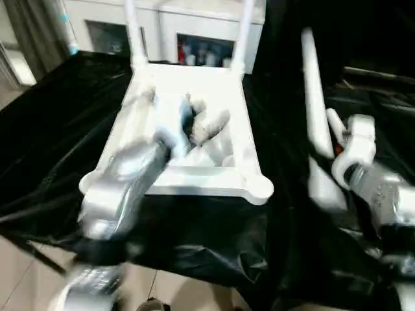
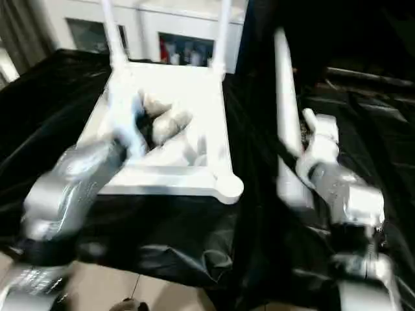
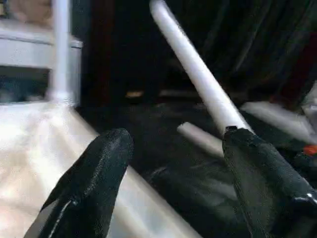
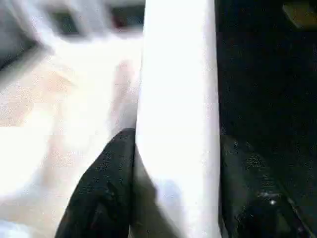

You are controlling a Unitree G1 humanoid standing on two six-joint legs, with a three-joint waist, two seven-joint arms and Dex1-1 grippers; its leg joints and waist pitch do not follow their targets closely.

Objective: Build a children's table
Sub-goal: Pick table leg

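The white tabletop (image 1: 194,180) lies underside up on the black cloth, with two white legs (image 1: 131,32) (image 1: 243,32) standing in its far corner sockets. My left gripper (image 3: 173,168) hovers over the tabletop's middle, open, with nothing between its fingers. To the right of the tabletop, my right gripper (image 4: 176,183) is shut on a third white leg (image 1: 316,110). Its black fingers (image 4: 106,188) press both sides of the tube. That leg slants up and away from the cloth. Another leg (image 3: 198,138) lies on the cloth beside it.
A black cloth (image 1: 58,129) covers the whole work surface and hangs over its near edge. A white cabinet (image 1: 188,26) stands behind the table. Tiled floor (image 1: 19,278) shows at the lower left.
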